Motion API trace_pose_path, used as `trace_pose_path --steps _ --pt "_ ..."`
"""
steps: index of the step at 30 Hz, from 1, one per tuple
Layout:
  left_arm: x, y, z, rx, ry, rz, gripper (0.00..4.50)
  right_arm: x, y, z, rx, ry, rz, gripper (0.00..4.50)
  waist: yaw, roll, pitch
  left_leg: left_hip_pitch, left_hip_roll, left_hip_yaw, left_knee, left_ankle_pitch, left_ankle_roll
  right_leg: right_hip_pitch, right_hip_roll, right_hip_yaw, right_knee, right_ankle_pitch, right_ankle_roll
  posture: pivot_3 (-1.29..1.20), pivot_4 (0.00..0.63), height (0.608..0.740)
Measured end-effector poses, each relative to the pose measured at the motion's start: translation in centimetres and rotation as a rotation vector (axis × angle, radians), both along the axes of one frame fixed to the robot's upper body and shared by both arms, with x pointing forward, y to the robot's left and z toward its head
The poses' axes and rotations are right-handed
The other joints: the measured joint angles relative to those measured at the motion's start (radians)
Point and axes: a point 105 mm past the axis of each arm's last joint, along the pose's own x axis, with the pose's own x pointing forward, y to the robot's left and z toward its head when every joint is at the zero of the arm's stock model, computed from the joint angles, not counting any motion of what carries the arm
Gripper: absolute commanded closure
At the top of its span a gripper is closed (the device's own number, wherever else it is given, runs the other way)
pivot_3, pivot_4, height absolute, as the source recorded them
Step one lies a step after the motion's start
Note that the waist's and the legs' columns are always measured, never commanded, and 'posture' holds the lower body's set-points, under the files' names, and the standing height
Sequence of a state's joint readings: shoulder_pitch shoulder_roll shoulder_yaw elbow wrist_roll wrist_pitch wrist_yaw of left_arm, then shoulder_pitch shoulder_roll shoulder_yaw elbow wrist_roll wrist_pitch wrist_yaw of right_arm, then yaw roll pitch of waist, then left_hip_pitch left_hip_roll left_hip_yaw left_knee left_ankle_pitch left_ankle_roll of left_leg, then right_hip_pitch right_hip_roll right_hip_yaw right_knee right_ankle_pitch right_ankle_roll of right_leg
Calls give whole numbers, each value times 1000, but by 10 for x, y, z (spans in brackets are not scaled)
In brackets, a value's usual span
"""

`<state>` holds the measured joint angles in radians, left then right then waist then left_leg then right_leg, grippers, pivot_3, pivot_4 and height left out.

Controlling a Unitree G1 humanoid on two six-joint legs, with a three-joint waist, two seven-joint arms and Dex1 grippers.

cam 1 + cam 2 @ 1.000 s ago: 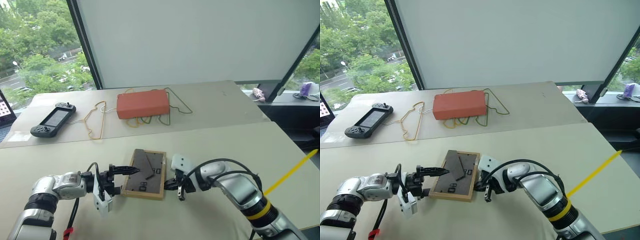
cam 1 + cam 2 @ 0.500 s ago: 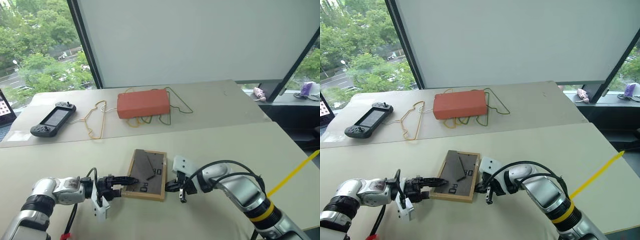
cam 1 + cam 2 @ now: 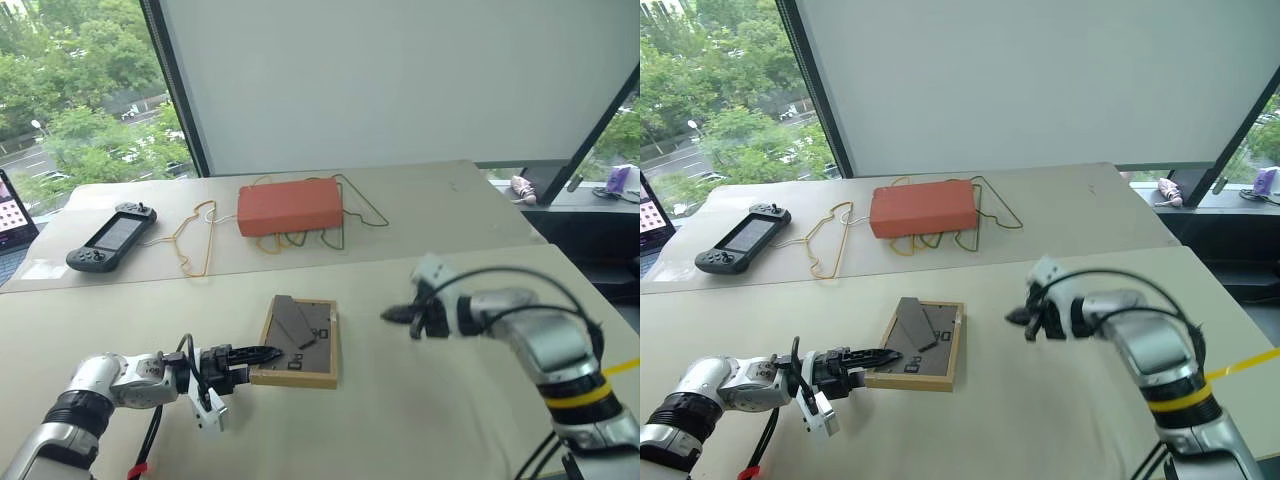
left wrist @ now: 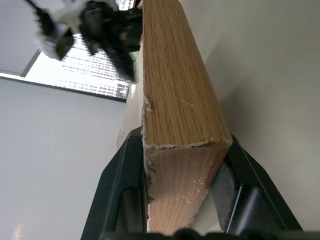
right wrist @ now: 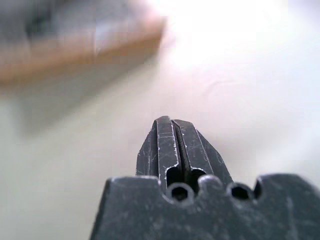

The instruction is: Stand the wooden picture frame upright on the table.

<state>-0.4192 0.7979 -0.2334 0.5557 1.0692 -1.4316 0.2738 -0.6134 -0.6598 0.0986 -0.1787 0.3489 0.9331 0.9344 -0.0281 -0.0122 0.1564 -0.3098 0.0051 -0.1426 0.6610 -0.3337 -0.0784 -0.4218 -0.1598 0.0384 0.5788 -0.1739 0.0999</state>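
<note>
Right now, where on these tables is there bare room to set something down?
The near table is bare from the wooden picture frame out to its right edge, under the raised right gripper, and along its far strip. The left gripper crowds the frame's left. The far table's left half is crowded: game console, wire hangers, orange-red box.

Light-wood frame (image 3: 296,377), orange-red box (image 3: 290,207)

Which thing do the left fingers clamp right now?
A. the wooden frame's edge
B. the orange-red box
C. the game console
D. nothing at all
A: the left fingers sit on both sides of the frame, which lies back-up on the table.
</note>
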Motion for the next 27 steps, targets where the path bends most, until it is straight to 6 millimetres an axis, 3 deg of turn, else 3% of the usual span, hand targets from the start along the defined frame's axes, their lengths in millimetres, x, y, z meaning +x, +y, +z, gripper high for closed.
trace_pose_path --steps 1,6,9,12,16,23,27 --pt "0 0 0 0 -1 2 3335 2 7 3 31 9 13 3661 -3 0 0 0 0 0 0 0 0 0 0 0 0 0 0 0 150 740" --pt "1 -5 -1 0 -17 -6 3335 -2 84 20 269 222 179 2039 -15 1 0 -1 0 -1 0 1 0 -1 0 0 6 1 -1 0 150 740" --pt "0 -7 -2 -3 -21 -18 3335 -4 96 19 294 317 210 964 -8 1 0 -2 -2 -1 0 2 -3 -2 -3 -3 3 1 -1 0 150 740" --pt "-1 -5 -1 -2 -24 -17 3335 -2 98 4 268 408 202 31 -12 1 0 -3 -2 -1 0 1 -2 -3 -4 -3 1 1 -1 0 150 740" --pt "0 -6 -2 -7 -26 -16 3335 -2 101 -21 217 500 199 31 -14 1 0 -4 -2 -1 0 1 -2 -3 -4 -4 2 1 -1 0 150 740" --pt "-1 -5 -2 -7 -28 -11 3335 -5 126 -21 266 566 283 31 -19 1 0 -3 -2 -1 0 1 -2 -3 -4 -4 4 1 -1 0 150 740" --pt "-2 -6 -2 -6 -34 -13 3335 -20 147 -13 313 604 374 31 -18 1 0 -4 -2 -1 0 2 -2 -6 -4 -4 5 1 -1 0 150 740"
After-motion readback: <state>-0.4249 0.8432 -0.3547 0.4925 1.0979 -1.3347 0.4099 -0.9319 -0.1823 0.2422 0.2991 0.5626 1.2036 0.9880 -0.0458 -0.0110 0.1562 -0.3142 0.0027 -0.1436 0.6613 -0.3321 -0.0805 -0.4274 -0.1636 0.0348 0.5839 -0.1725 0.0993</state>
